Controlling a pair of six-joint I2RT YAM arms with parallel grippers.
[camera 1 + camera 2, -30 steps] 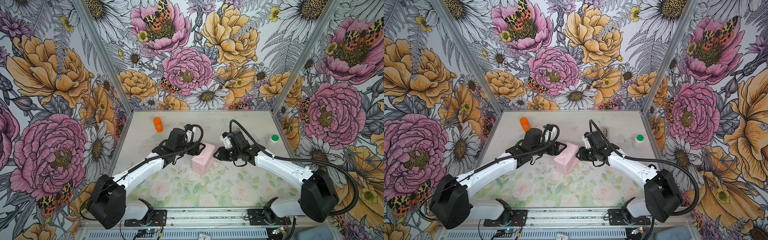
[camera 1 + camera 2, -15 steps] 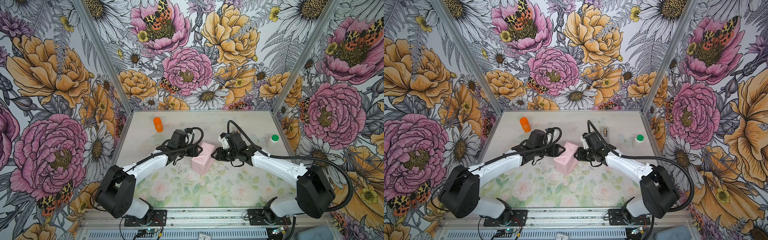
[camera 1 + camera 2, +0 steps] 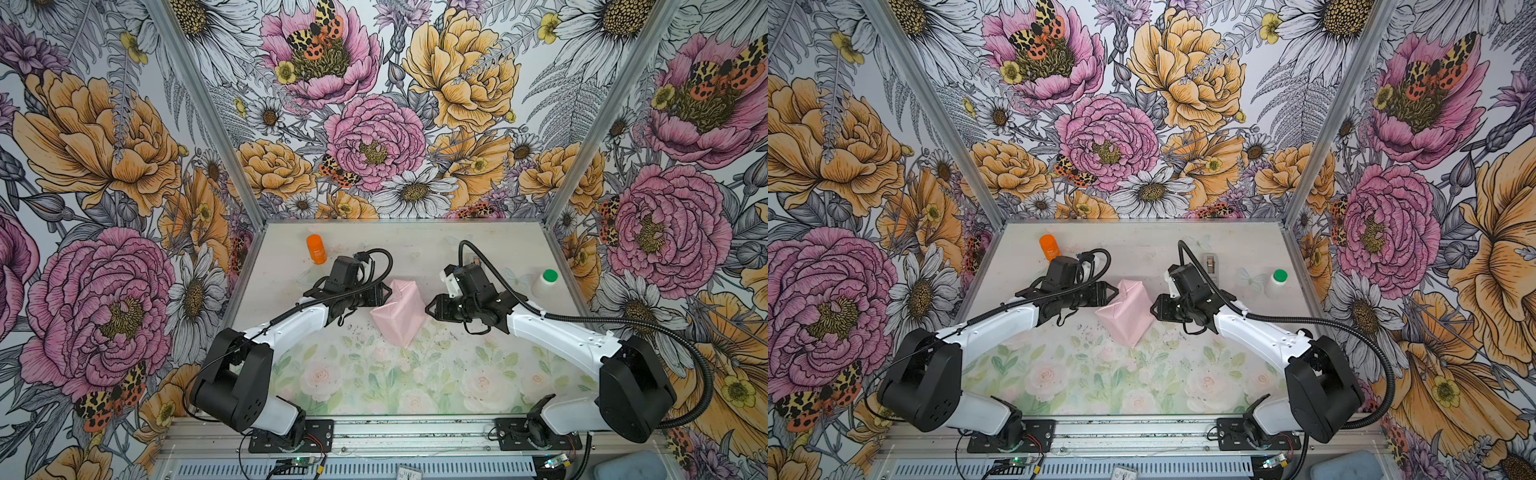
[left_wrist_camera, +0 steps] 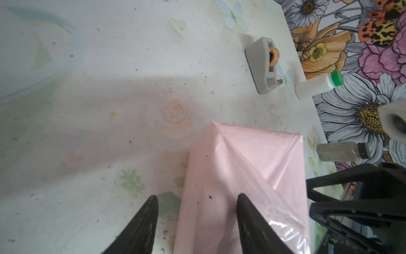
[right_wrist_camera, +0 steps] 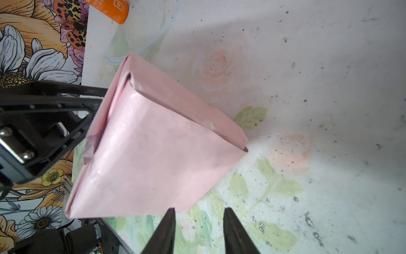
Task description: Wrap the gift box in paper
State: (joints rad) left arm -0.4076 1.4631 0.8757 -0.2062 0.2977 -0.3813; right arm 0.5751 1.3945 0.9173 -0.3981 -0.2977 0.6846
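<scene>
Since a second ago the left arm's elbow has swung in closer to the paper (image 3: 397,318), which itself has shifted left and turned. The left gripper (image 3: 387,291) reaches level to the paper's upper left edge, its jaws apart and astride that edge, with a gap showing beside one finger (image 4: 142,220). The right gripper (image 3: 429,309) points at the paper's right side, just beside it, jaws apart with nothing between them. There are two arms and one paper, folded pale pink side out into a tilted parcel, with the box hidden inside it. One orange bottle (image 3: 316,249) sits behind and left of the paper. One dispenser (image 3: 1212,264) and one white bottle (image 3: 545,284) sit behind and right of it. One clear bottle (image 4: 342,151) shows past it in the left wrist view. The table (image 3: 374,382) has a faint print of roses and leaves and is speckled with dark crumbs. The walls (image 3: 374,137) carry large printed flowers and moths.
</scene>
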